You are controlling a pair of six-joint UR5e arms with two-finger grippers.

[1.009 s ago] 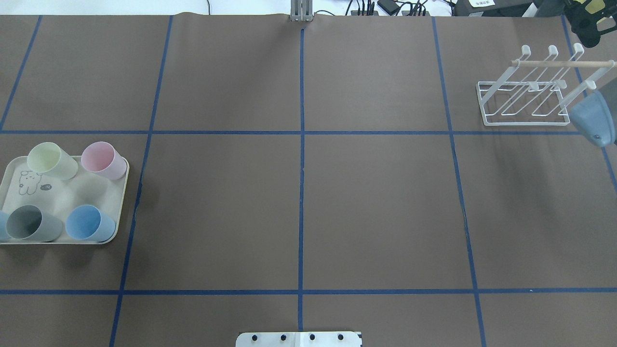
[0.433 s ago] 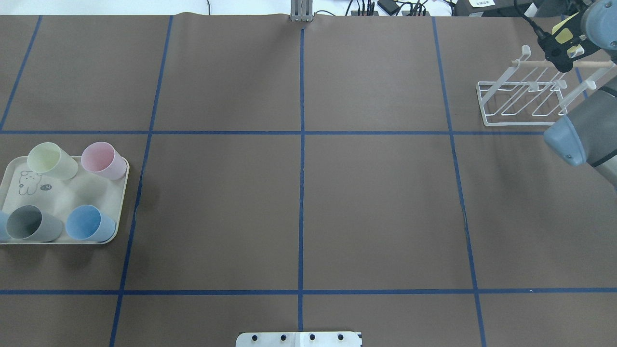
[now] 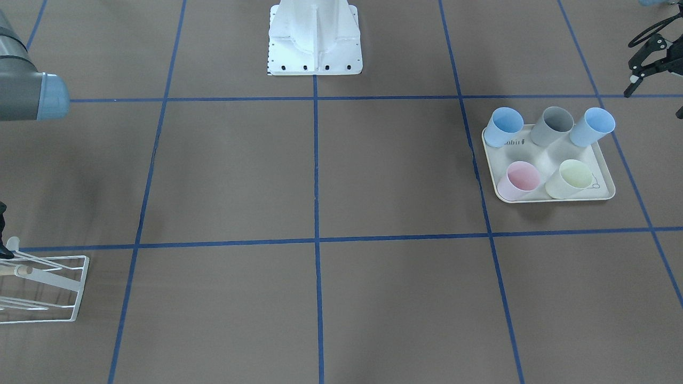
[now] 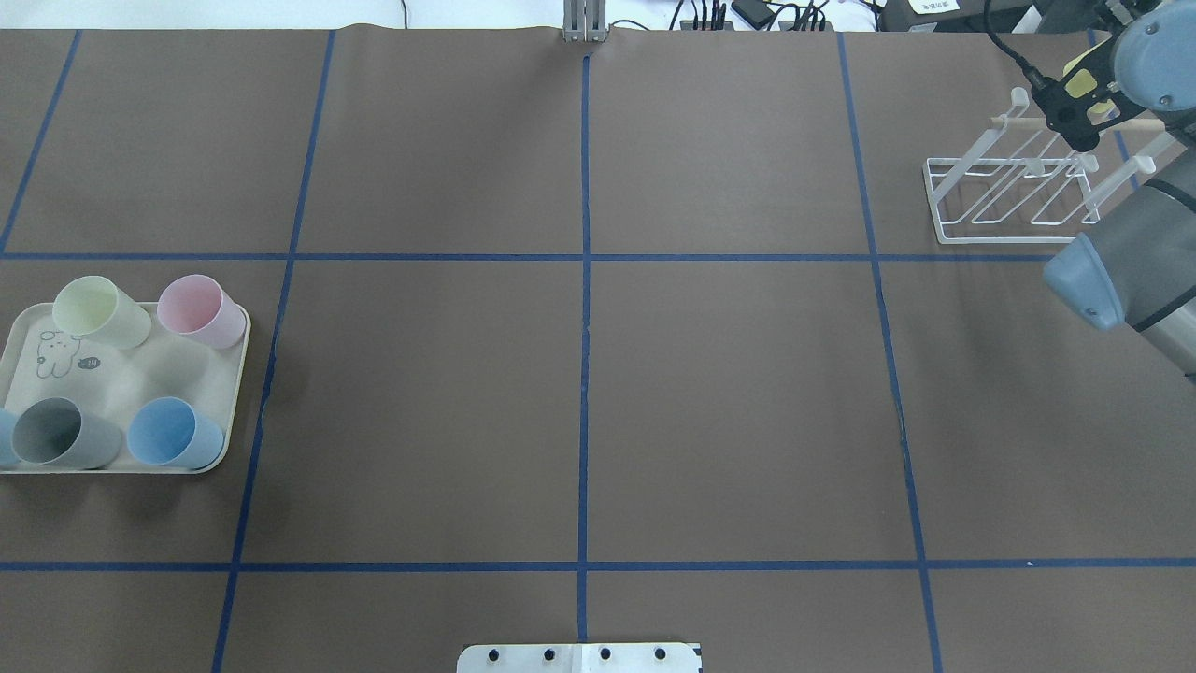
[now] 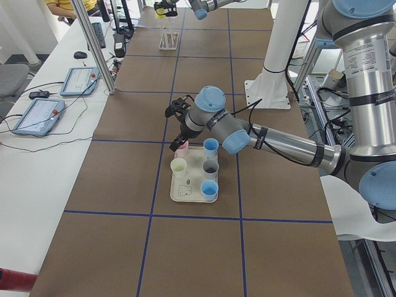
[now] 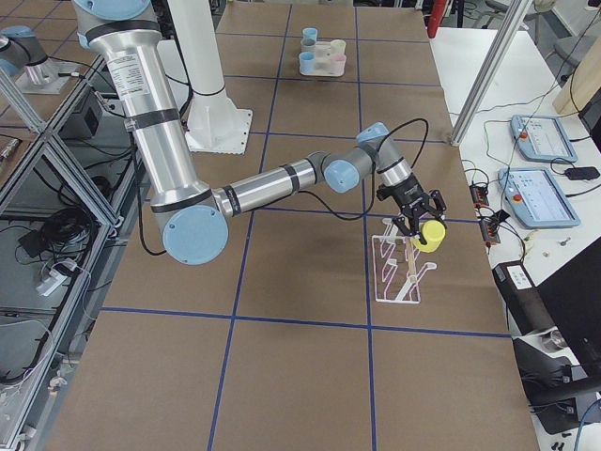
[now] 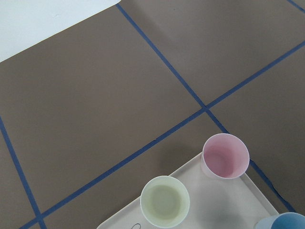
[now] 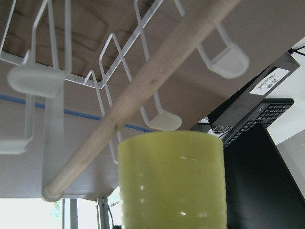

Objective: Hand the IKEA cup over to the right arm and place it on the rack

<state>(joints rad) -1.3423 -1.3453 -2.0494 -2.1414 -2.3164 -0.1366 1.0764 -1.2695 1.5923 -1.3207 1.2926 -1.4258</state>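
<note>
You find the rack [image 4: 1000, 240] at 2 o'clock on the table in the overhead view, but there the arm hides most of the action. The right side view tells you more: the right gripper [image 6: 418, 224] is clenched on the yellow cup [image 8: 171, 181] at the rack's top. Only the right wrist camera shows you the cup just beside the dowel [image 8: 143, 93]; whether they touch, I cannot tell. The tray [image 3: 544, 160] is at 9 o'clock. The front view shows you five pastel cups [image 3: 520, 178] on it, while the overhead view cuts one off. The left gripper [image 3: 635, 66] hangs near the tray, fingers spread, holding nothing.
</note>
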